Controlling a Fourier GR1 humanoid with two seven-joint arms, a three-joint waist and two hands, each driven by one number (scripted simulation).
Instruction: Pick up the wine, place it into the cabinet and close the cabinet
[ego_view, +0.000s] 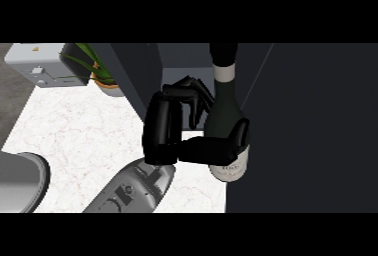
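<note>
The robot hand (162, 131) has its fingers and thumb curled round the wine bottle (224, 107), just beside the dark cabinet (310, 125).

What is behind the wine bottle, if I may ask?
Behind the bottle the left hand's fingers curl round it, with the dark cabinet beyond. Whatever lies in the cabinet directly behind the bottle is covered.
</note>
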